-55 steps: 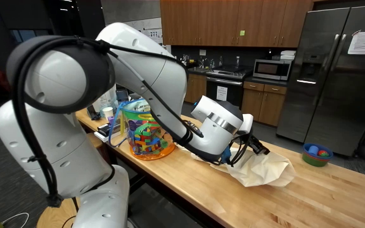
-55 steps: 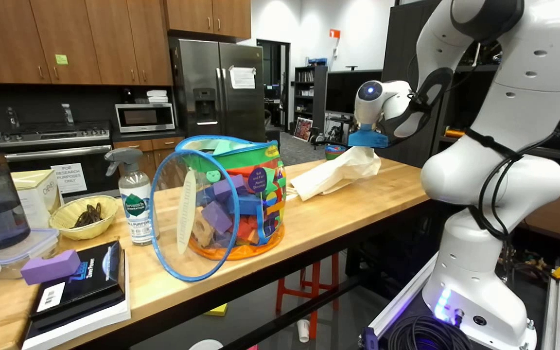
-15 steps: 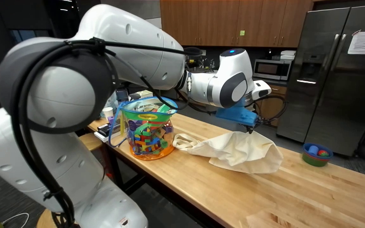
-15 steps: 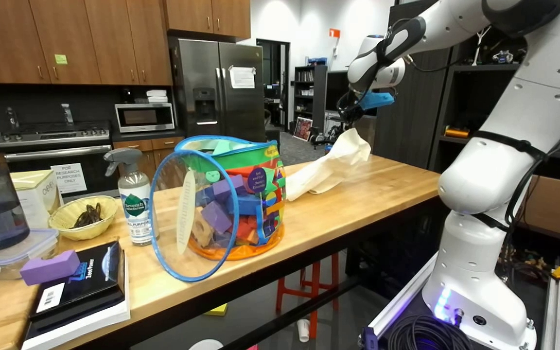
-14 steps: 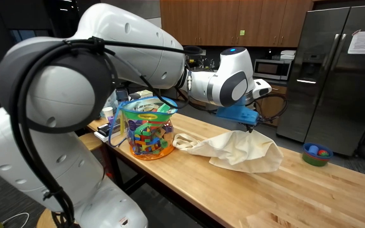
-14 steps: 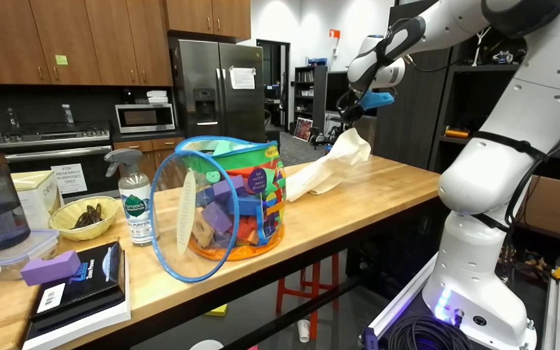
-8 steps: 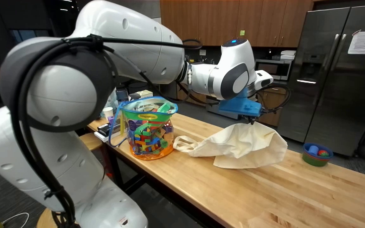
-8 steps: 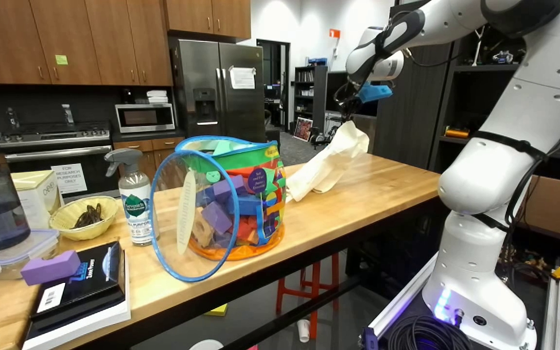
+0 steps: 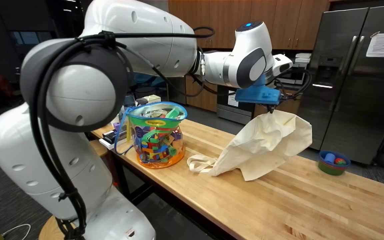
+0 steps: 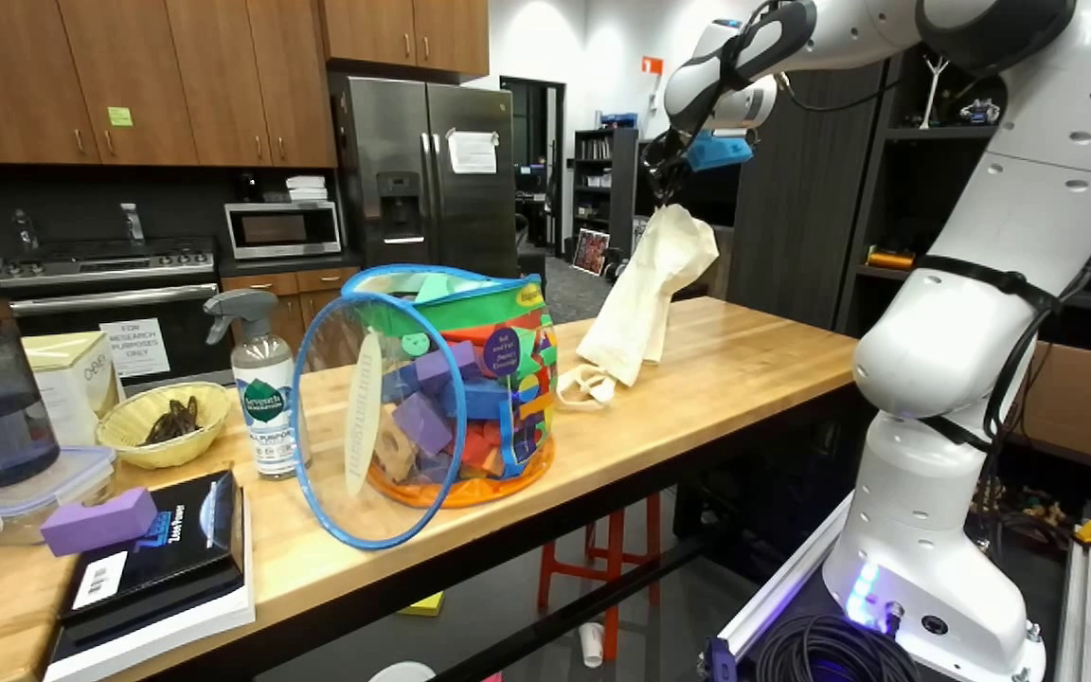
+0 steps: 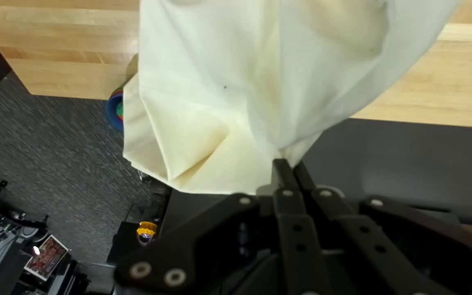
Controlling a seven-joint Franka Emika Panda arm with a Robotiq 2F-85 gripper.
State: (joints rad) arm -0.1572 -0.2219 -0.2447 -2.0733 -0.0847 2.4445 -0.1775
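Over the tan wooden table [image 9: 312,200], our black gripper [image 11: 291,164] pinches a floppy cream cloth bag [image 9: 262,146]; lifting seems our step, and next needs a tight hold.

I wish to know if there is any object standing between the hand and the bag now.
No, nothing visible stands there: the hand is shut directly on the bag, pinching its upper part. In an exterior view, the tub and the bowl stand on opposite sides of it, away from the grip.
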